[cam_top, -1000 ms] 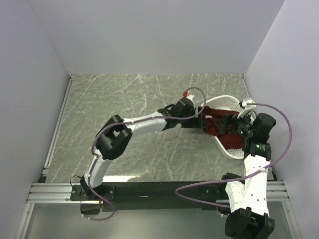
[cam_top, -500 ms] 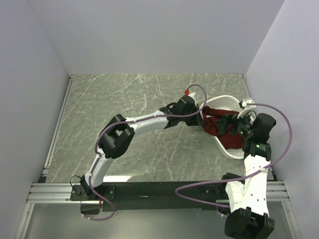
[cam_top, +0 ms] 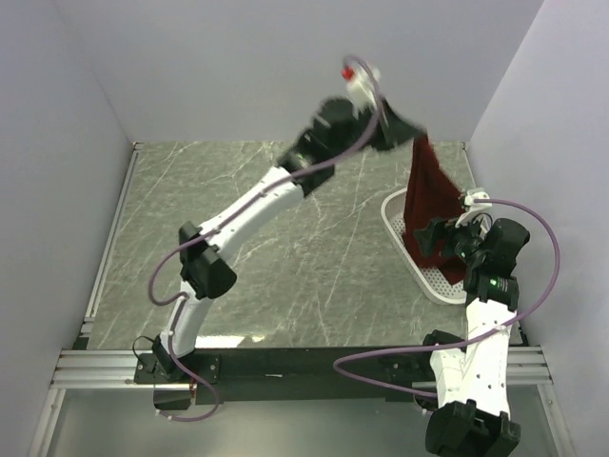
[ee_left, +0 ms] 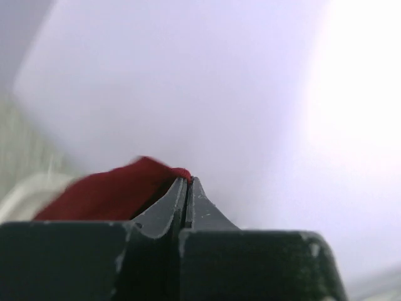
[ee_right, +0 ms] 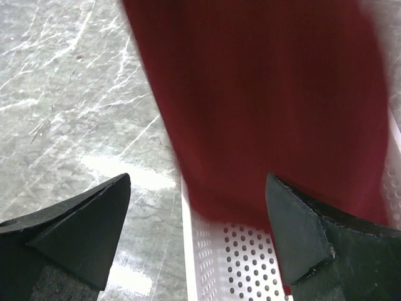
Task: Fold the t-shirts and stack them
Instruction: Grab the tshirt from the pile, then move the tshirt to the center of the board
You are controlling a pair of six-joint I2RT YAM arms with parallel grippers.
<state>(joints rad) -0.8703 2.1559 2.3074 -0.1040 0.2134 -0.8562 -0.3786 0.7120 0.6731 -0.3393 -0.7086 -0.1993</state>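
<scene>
The marble-patterned table [cam_top: 190,209] is lying inside a white-walled cell. The left arm [cam_top: 249,208] is reaching from its base at the near left edge upward and to the right, high above the table; a purple cable [cam_top: 164,276] is running along its links.

The left gripper [cam_top: 411,131] is sitting at the top of this reach, near the back wall, and is showing slightly blurred in the top view. In the left wrist view its jaws are pressing together down to a hairline gap, and they are pinching an edge of the maroon t-shirt [ee_left: 113,191] at the tips.

The t-shirt [cam_top: 430,190] is hanging from this grip as a narrow vertical drape over the right side of the table. Its lower end is reaching down into the white mesh basket [cam_top: 395,205], which is resting on the table close to the right wall.

The right arm [cam_top: 483,328] is rising from the near right edge and is pointing the right gripper [cam_top: 443,234] at the lower part of the drape. In the right wrist view the right gripper [ee_right: 195,188] is standing wide open and is gripping nothing; one finger is showing over the table and the other over the basket, with the hanging cloth ahead between them. Whether either finger is touching the cloth cannot be told.
</scene>
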